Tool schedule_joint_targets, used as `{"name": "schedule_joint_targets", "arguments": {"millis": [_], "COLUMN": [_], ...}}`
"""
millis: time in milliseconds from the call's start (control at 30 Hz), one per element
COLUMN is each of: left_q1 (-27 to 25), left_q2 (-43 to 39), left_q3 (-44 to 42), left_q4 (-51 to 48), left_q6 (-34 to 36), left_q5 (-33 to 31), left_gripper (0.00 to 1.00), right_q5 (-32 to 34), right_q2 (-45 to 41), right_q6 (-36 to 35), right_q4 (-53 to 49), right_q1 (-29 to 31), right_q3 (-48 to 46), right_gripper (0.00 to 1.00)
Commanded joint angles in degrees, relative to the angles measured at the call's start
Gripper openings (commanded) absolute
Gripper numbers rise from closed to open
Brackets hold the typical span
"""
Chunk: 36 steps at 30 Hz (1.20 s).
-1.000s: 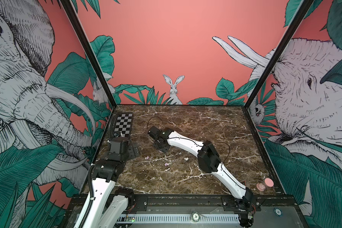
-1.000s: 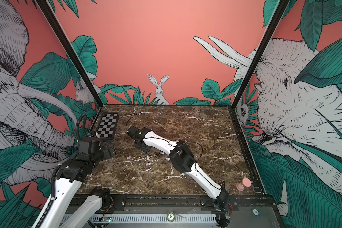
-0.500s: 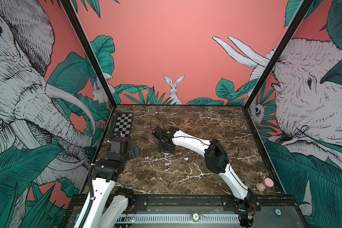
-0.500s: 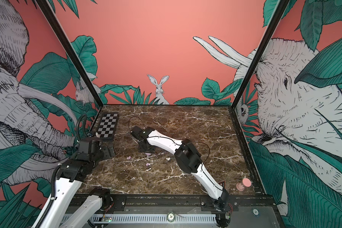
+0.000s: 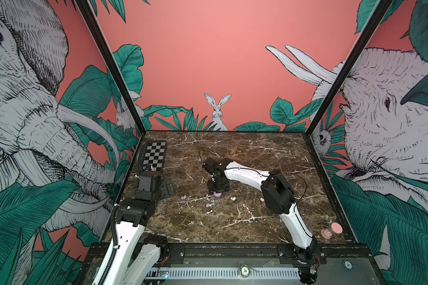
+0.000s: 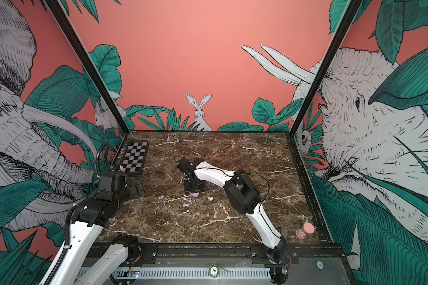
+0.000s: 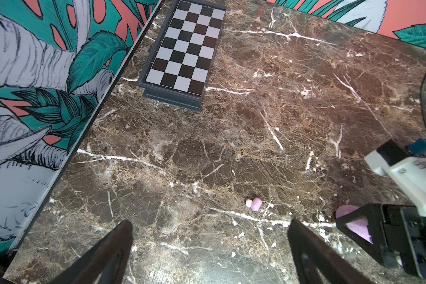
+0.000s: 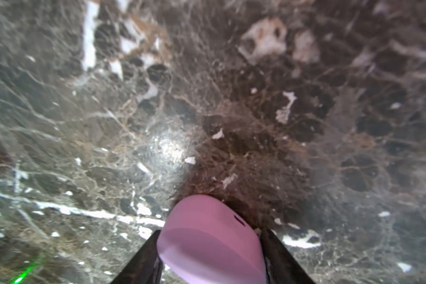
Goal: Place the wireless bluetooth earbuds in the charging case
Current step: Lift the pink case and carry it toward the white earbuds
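My right gripper (image 8: 210, 237) is shut on a lilac pill-shaped charging case (image 8: 207, 221), its fingers pressed on both sides. In both top views the right gripper (image 5: 218, 190) holds the charging case (image 5: 218, 194) low over the middle of the marble. Tiny earbuds lie round it: a lilac earbud (image 5: 183, 197) to the left, a second lilac earbud (image 5: 208, 205) in front, a white earbud (image 5: 232, 198) to the right. The left wrist view shows one lilac earbud (image 7: 255, 204) ahead of my left gripper (image 7: 209, 248), which is open and empty by the left wall (image 5: 167, 188).
A folded chessboard (image 5: 155, 155) lies at the back left beside the wall. A small pink hourglass-shaped object (image 5: 331, 230) stands in the front right corner. Black frame rails and printed walls close the marble table (image 5: 257, 153) on three sides.
My right gripper has carried the lilac case to the right and toward the front, still low over the marble. The left arm has stayed still with its jaws open.
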Motion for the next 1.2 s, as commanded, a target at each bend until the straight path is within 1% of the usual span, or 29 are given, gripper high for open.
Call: {"name": "schedule_joint_targets", "arguments": {"millis": [0, 133, 233, 300, 367, 400, 433, 467, 533, 600, 700, 800, 967, 1100, 1167], "left_q1": [-0.2, -0.2, -0.2, -0.2, -0.2, -0.2, -0.2, -0.2, -0.2, -0.1, -0.2, -0.1, -0.2, -0.2, -0.2], "left_q2": [0.0, 0.2, 0.3, 0.1, 0.1, 0.2, 0.3, 0.3, 0.4, 0.5, 0.8, 0.6, -0.2, 0.1, 0.0], "left_q3": [-0.4, -0.4, -0.4, -0.4, -0.4, -0.4, -0.4, -0.4, -0.4, -0.4, -0.3, -0.2, -0.4, -0.4, -0.4], "left_q4": [-0.3, -0.4, -0.4, -0.4, -0.3, -0.3, -0.3, -0.3, -0.3, -0.3, -0.2, -0.3, 0.0, -0.1, 0.0], "left_q6": [-0.4, -0.4, -0.4, -0.4, -0.4, -0.4, -0.4, -0.3, -0.3, -0.2, -0.2, -0.1, -0.1, -0.1, 0.0], "left_q5": [-0.9, -0.9, -1.1, -1.1, -1.0, -0.9, -0.9, -0.9, -0.8, -0.6, -0.1, -0.1, 0.2, 0.4, 0.7], "left_gripper": [0.99, 0.99, 0.99, 0.99, 0.99, 0.99, 0.99, 0.99, 0.99, 0.99, 0.99, 0.99, 0.99, 0.99, 0.99], "right_q5": [3.0, 4.6, 5.9, 6.4, 8.0, 7.3, 7.2, 8.3, 10.2, 10.3, 12.4, 12.0, 10.6, 12.1, 12.0], "right_q2": [-2.9, -3.2, -3.7, -5.1, -7.0, -8.0, -9.2, -10.2, -11.2, -11.0, -9.9, -6.9, -2.1, -0.7, 0.4], "right_q6": [-3.8, -3.7, -1.5, 2.1, 9.1, 11.9, 15.6, 19.4, 24.8, 28.4, 33.4, 35.5, 37.1, 38.9, 40.2], "right_q4": [-0.2, -1.2, -2.5, -2.5, -3.5, -2.6, -1.7, -2.3, -2.7, -4.5, -6.2, -8.9, -13.0, -13.1, -13.9], "right_q1": [0.2, 0.2, 0.2, 0.2, 0.5, 0.7, 1.0, 1.1, 1.7, 2.2, 3.3, 3.6, 3.7, 3.9, 4.0], "right_q3": [-1.2, -1.0, -0.4, -0.6, -0.6, -1.0, -1.5, -1.5, -0.9, 0.9, 2.6, 4.8, 9.4, 10.2, 10.6], "right_gripper": [0.62, 0.67, 0.76, 0.81, 0.92, 0.96, 0.98, 0.98, 0.98, 0.98, 0.98, 0.98, 0.96, 0.89, 0.88]}}
